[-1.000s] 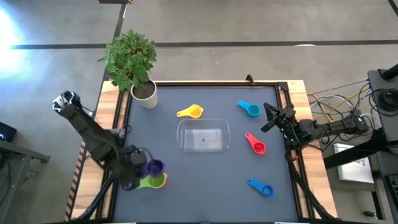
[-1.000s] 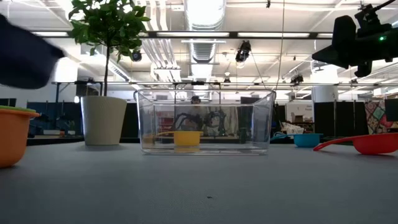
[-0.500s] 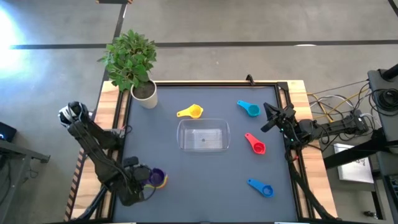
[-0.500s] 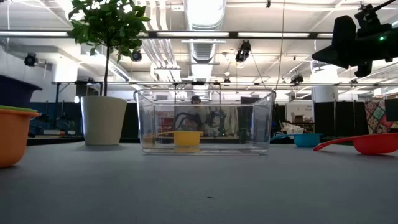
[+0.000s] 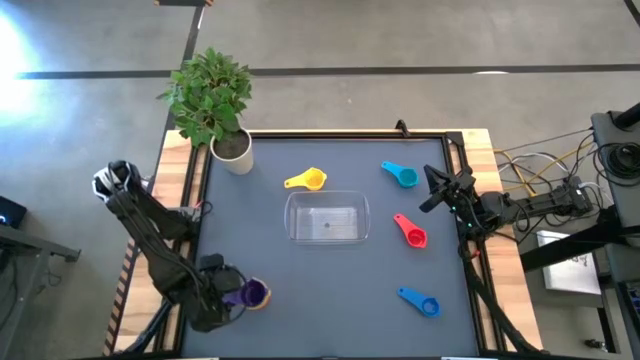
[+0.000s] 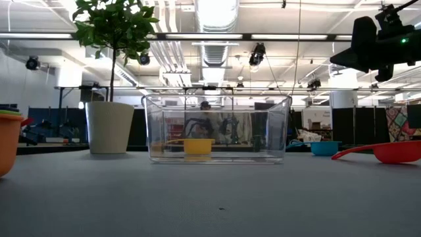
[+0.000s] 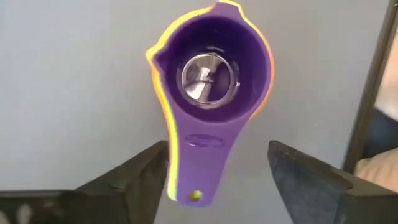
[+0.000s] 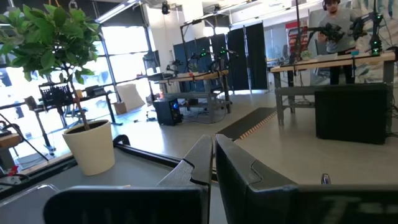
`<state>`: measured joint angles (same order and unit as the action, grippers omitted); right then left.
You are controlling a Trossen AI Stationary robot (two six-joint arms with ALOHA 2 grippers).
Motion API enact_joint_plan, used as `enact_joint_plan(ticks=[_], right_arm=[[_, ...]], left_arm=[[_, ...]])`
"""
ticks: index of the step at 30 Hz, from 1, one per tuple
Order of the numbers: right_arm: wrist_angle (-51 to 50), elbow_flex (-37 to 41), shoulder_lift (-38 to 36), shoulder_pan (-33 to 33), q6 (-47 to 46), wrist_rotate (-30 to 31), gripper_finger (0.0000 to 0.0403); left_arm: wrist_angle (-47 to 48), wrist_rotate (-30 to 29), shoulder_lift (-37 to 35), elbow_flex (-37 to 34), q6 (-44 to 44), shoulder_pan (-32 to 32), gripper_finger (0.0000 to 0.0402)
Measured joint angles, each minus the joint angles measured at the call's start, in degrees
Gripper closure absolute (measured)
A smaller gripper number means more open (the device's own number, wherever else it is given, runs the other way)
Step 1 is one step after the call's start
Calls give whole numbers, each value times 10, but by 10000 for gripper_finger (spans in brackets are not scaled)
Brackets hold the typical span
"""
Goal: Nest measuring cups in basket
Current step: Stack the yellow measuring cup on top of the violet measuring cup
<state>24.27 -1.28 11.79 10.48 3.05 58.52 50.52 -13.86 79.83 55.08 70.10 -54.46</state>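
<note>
A purple measuring cup (image 7: 211, 74) sits nested in a stack of other cups (image 5: 258, 296) at the table's near left; the stack's orange cup (image 6: 8, 141) rests on the table. My left gripper (image 7: 217, 155) points down over it, open, one finger on either side of the purple handle (image 7: 196, 168) with a gap on both sides. The clear basket (image 5: 292, 218) stands mid-table with nothing in it. Yellow (image 5: 308, 181), light blue (image 5: 402, 175), red (image 5: 412, 233) and dark blue (image 5: 422, 303) cups lie around it. My right gripper (image 5: 432, 195) waits shut at the right edge, raised.
A white plant pot (image 5: 233, 152) with a green plant stands at the far left corner. The basket (image 6: 217, 131) is between the stack and the cups on the right. The table's raised dark frame runs close beside the stack on its left.
My left gripper has gone down and toward the table's near edge with the purple cup. The cup hung above and beyond the stack a second ago; now it sits sunk inside it. The stack has shifted a little on the table.
</note>
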Motion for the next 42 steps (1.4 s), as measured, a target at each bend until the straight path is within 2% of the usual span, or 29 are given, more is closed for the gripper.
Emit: enact_joint_plan(ticks=[4,7,9,14,20,24,27,29,35,42], right_arm=[[0,0,0,0,0,0,394],[0,0,0,0,0,0,394],[0,0,0,0,0,0,394],[0,0,0,0,0,0,394],[0,0,0,0,0,0,394],[0,0,0,0,0,0,394],[0,0,0,0,0,0,394],[0,0,0,0,0,0,394],[0,0,0,0,0,0,394],[0,0,0,0,0,0,394]], left_arm=[[3,-60,-23,-1,-59,0,118],[-19,-128,-48,-4,-135,10,126],[-68,-156,-75,-19,-193,25,135],[-249,-150,-162,-106,-338,87,157],[-479,-62,-273,-240,-442,196,171],[-578,-63,-330,-290,-537,232,171],[-591,-98,-361,-302,-584,237,171],[-584,-122,-374,-305,-575,237,171],[-576,-128,-389,-312,-598,238,171],[-576,-163,-386,-304,-642,240,171]])
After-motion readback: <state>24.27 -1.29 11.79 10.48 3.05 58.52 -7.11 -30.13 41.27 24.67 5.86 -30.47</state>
